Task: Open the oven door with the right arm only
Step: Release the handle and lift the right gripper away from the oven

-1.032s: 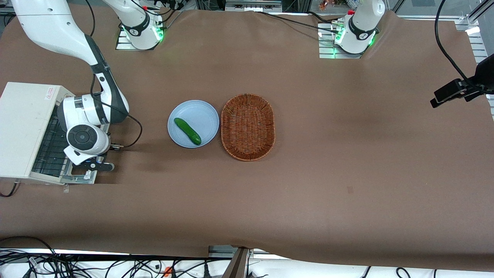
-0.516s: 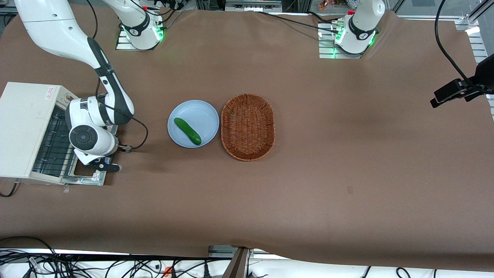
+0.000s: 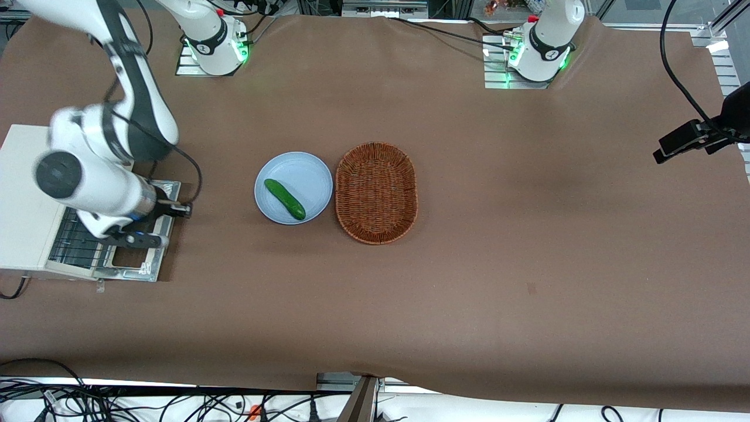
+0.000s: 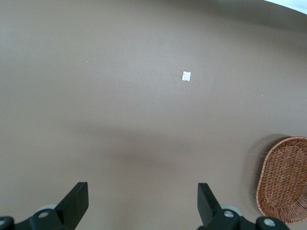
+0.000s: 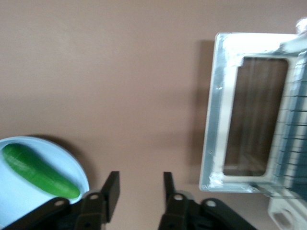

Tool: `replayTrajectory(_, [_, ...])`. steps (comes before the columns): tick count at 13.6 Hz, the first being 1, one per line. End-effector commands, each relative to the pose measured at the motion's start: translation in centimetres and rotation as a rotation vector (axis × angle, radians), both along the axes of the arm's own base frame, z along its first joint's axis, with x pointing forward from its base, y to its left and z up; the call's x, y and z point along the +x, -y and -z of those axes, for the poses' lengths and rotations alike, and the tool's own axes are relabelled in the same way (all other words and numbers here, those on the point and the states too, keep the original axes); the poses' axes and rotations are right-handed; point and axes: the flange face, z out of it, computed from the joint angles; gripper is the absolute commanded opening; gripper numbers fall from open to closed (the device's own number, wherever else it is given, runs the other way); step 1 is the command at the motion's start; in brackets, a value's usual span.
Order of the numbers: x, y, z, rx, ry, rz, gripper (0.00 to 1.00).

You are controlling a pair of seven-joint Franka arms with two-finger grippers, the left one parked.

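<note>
So the oven door (image 3: 136, 264) is folded right down flat on the brown desk (image 3: 469, 293), metal frame facing up, sticking out from the white toaster oven (image 3: 26, 199) at the working arm's end. The right arm (image 3: 94, 170) hangs over it, and its pincer (image 5: 139, 191) is spread apart, holding nothing, above bare desk just beside the door. Near the desk's middle, a cucumber (image 3: 285, 199) lies on a blue plate (image 3: 304, 170), pointing roughly 10 to 4 o'clock, with a wicker basket (image 3: 376, 192) just beside it.

A cucumber (image 3: 285, 199) lies on a blue plate (image 3: 304, 170), near the gripper (image 3: 136, 239); a wicker basket (image 3: 376, 192) sits just beside the plate, farther off.
</note>
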Motion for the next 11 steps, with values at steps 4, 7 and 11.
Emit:
replayTrajectory(4, [-5.1, 1.5, -16.3, 0.027, 0.089, 0.004, 1.00])
replayTrajectory(7, [-6.7, 5.3, -19.6, 0.104, 0.043, 0.037, 1.00])
replayTrajectory(11, [-7.2, 7.6, -20.3, 0.124, 0.086, 0.062, 1.00])
